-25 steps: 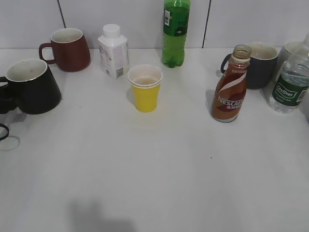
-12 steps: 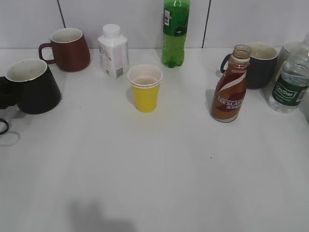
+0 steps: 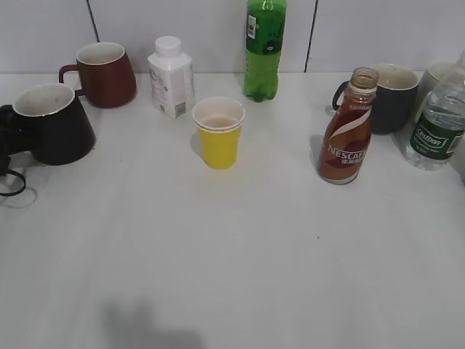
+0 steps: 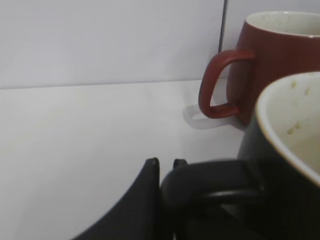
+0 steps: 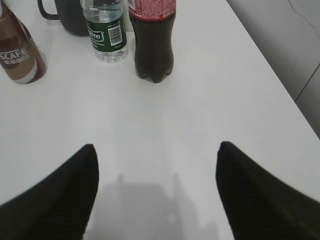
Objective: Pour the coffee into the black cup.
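Note:
The black cup point(image 3: 52, 125) is at the far left of the exterior view, glossy, white inside, upright and still on the table. My left gripper point(image 4: 165, 164) is shut on its black loop handle point(image 4: 210, 182); the gripper shows at the left edge of the exterior view point(image 3: 6, 138). The coffee is a slim brown Nescafe bottle point(image 3: 349, 131) standing upright and open at the right; it also shows in the right wrist view point(image 5: 19, 52). My right gripper point(image 5: 156, 150) is open and empty over bare table, well short of the bottle.
A maroon mug point(image 3: 102, 73), a white carton bottle point(image 3: 171, 76), a yellow paper cup point(image 3: 218, 132) and a green soda bottle point(image 3: 264, 47) stand at the back. A dark grey mug point(image 3: 392, 96), a clear water bottle point(image 3: 436, 123) and a dark cola bottle point(image 5: 152, 37) stand at the right.
The black cup has shifted slightly right and back with my left gripper. The coffee bottle and the other objects have not moved.

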You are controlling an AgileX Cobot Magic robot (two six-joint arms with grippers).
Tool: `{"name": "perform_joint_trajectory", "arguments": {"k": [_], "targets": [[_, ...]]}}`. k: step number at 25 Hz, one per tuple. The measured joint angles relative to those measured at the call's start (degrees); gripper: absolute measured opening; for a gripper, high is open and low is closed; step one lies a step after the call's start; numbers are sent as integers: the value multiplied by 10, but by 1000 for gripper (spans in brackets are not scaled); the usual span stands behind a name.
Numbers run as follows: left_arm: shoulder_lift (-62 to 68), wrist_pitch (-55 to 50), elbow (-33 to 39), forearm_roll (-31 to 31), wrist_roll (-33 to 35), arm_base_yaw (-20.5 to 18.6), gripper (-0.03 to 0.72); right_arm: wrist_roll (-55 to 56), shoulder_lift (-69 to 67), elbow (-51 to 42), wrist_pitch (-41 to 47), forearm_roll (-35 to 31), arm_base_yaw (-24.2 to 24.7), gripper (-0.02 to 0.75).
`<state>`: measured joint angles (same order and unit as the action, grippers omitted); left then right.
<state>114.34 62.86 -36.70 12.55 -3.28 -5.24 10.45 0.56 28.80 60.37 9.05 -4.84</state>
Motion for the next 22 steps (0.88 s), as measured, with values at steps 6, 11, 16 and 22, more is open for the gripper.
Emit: {"name": "perform_joint_trajectory", "arguments": {"k": [6, 11, 16, 22], "targets": [[6, 25, -1, 46, -16, 0, 43, 0, 0, 0, 0, 0, 0, 570], [3, 29, -1, 99, -66, 0, 42, 0, 0, 0, 0, 0, 0, 570], [-12, 30, -22, 209, -142, 0, 42, 0, 0, 0, 0, 0, 0, 570], [-15, 33, -103, 414, -275, 4, 41, 0, 0, 0, 0, 0, 0, 570]]}}
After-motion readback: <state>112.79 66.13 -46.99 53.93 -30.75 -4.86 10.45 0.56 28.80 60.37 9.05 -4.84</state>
